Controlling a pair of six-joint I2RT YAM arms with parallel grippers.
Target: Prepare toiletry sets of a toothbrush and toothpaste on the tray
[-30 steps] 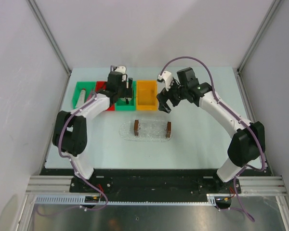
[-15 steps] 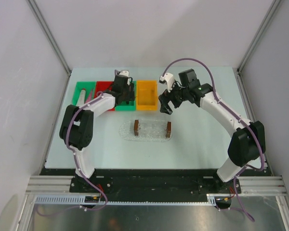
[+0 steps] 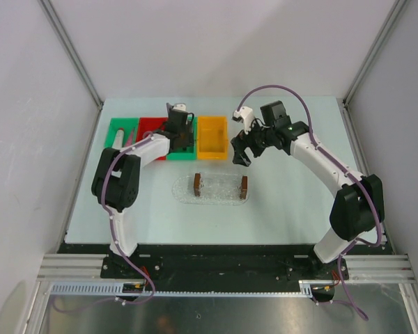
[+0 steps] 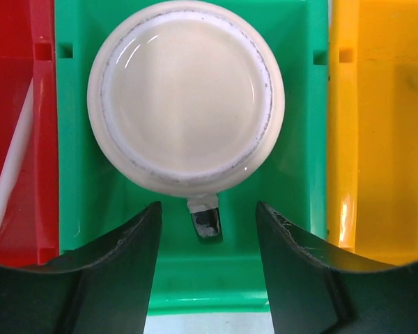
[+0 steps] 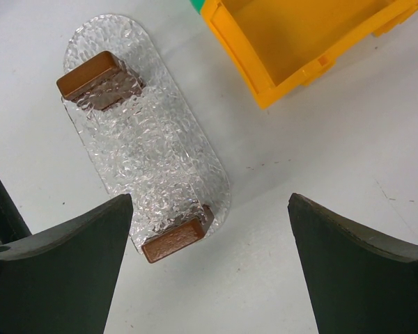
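Pale tabletop: one tray, two brown blocks; four bins at 12 o'clock. Left claw part-open, empty, above white container; right claw wide open, empty.

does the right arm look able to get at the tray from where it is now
Probably yes. The right gripper hangs open just beyond the tray, which lies in plain sight of its wrist camera. Nothing lies over it, and the orange bin sits off to one side, not between.
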